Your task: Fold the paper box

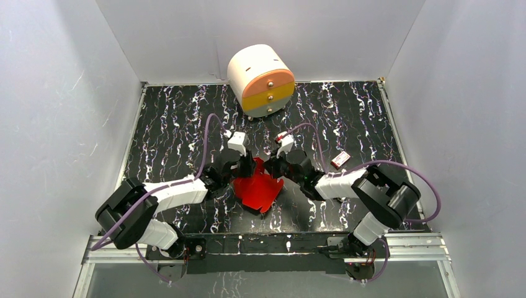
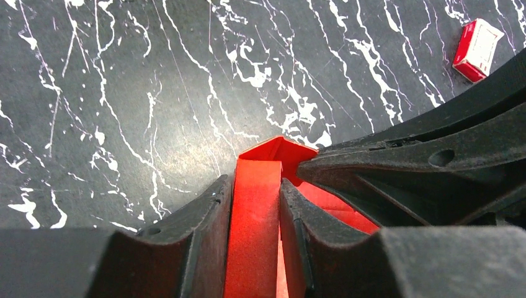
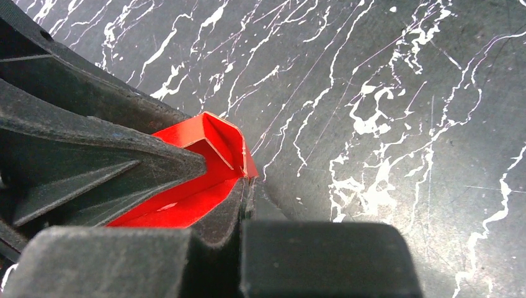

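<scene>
Paper box [image 1: 257, 191], near mid-table [image 1: 173, 124] between the arms: left gripper [image 2: 255, 186] clamped across a raised wall, right gripper [image 3: 248, 186] pinched tight on the adjoining flap (thin card), apparently steadying that corner for creasing.

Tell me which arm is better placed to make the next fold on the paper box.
Probably left. The left gripper has a strip of the paper box between its fingers, ready to fold it, while the right gripper is shut on a corner wall, anchoring it.
</scene>
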Robot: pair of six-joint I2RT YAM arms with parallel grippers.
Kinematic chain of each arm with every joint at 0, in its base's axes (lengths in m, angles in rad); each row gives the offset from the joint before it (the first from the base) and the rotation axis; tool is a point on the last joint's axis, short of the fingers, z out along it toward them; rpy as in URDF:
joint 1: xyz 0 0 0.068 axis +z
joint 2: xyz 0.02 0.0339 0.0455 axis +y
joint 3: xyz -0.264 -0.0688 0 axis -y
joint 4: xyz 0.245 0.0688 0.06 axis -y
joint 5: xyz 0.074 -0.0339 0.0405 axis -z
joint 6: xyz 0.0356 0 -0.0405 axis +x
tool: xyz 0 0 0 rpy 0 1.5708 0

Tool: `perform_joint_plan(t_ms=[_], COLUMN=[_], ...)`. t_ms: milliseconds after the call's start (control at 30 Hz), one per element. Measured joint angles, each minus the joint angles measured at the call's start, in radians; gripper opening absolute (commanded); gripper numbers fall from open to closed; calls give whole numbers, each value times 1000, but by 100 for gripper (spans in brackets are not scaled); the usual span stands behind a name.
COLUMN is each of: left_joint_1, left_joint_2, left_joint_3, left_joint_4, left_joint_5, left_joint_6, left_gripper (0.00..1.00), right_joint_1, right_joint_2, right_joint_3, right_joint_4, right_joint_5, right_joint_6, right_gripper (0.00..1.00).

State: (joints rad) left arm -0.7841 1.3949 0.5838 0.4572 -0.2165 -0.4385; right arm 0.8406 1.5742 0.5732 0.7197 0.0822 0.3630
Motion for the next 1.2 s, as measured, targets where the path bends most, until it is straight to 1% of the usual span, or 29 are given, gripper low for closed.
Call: perform_joint_plan(t_ms=[133,267,433,567,733,1000,1200], left_joint_1=[-2,-2,-2,-2,-2,-1,7], left_joint_2=[-8,-34,-52,-74,-93,-93,-93], left_joint_3=[-48,-89,-129,-150,-150,-145,-117], left_joint_4=[47,89,142,146,132,99,49], left_joint_5=[19,32,37,6,-56,-102,-129], left_joint_6=[-7,-37,-112,-188,-275,-340,-376], left_gripper=[38,51,60,61,60,59,65], right_joint_1=[22,65,100,108,124,137,137], right_joint_2=[40,63,93,123,136,136,136], right_joint_3=[-35,-58,-61,-69,-79,-80,-80], right_joint_4=[112,198,267,327,380,398,398], right_joint_5=[16,62,109,124,132,145,166], right_joint_6=[-5,-27,-61,-86,-126,-183,-234], right_gripper=[0,0,0,0,0,0,0])
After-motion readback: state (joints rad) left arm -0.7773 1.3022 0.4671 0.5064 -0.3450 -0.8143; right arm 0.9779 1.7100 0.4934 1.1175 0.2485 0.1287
